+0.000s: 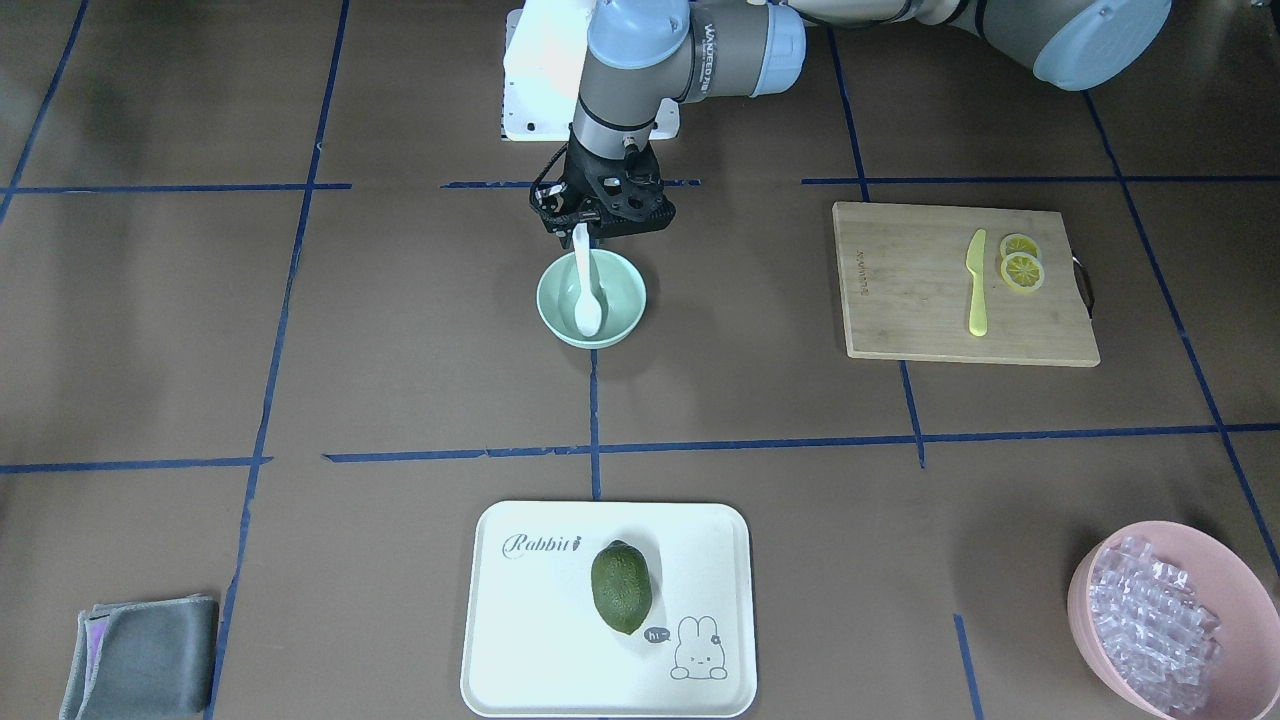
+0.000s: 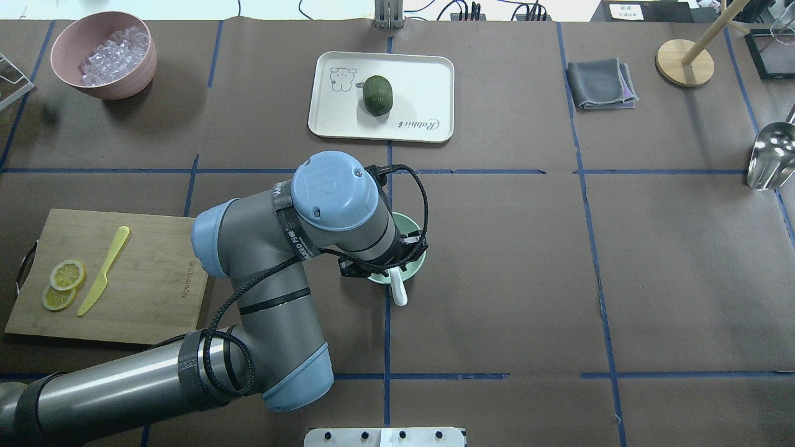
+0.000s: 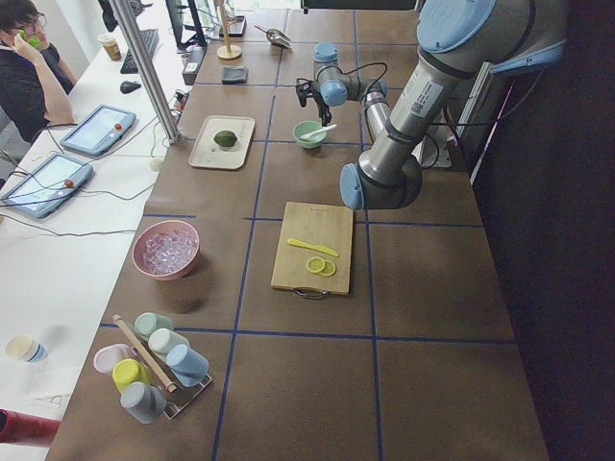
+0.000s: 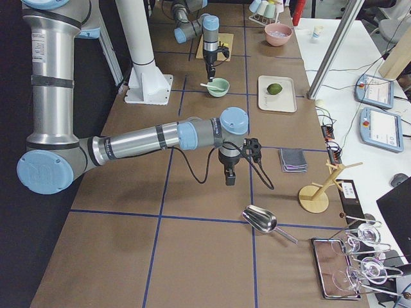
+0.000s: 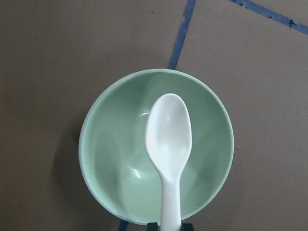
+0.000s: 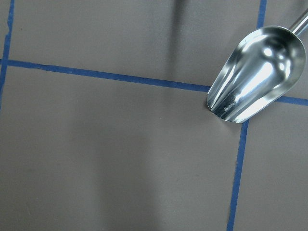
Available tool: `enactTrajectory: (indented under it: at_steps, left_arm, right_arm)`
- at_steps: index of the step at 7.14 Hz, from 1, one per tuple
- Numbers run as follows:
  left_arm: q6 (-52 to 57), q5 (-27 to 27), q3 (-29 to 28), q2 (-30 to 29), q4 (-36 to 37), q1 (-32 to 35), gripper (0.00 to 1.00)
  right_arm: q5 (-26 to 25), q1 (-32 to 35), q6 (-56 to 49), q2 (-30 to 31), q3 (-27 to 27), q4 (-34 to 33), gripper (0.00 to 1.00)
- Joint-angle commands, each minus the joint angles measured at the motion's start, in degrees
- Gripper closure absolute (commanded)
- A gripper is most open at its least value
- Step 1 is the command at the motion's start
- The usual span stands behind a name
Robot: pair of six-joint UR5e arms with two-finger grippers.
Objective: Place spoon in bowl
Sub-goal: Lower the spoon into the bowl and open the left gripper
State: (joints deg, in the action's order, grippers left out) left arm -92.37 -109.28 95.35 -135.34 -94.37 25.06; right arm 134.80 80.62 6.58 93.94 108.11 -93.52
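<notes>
The white spoon (image 1: 588, 312) has its scoop inside the small green bowl (image 1: 622, 292), near the middle of the bench (image 1: 760, 400). Its handle slopes up over the rim nearest the robot and sticks out past it. The left claw (image 1: 590, 232) hangs straight down over that handle. In the wrist view 1 dark finger shows on each side of the handle, but I cannot tell whether they pinch it or stand loose. The right claw (image 4: 229, 177) hovers well apart, near a metal scoop (image 4: 260, 219), and I cannot tell its state either.
</notes>
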Motion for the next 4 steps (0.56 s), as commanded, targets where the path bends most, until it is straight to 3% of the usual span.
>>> enactTrajectory:
  at_steps: [1,3,4]
  left_arm:
    - [0.1,0.0,0.2,0.1,0.2,0.0,0.0]
    - [0.7,-2.3,2.0,1.3,2.1,2.4,0.0]
    - [11.4,-8.0,6.1,5.1,6.4,7.0,0.0]
  right_arm:
    - [-0.1,0.1,-0.1,0.0,0.0,0.0,0.0]
    - [0.0,0.2,-0.3,0.1,-0.3,0.0,0.0]
    - [0.0,0.8,-0.4,0.4,-0.9,0.0,0.0]
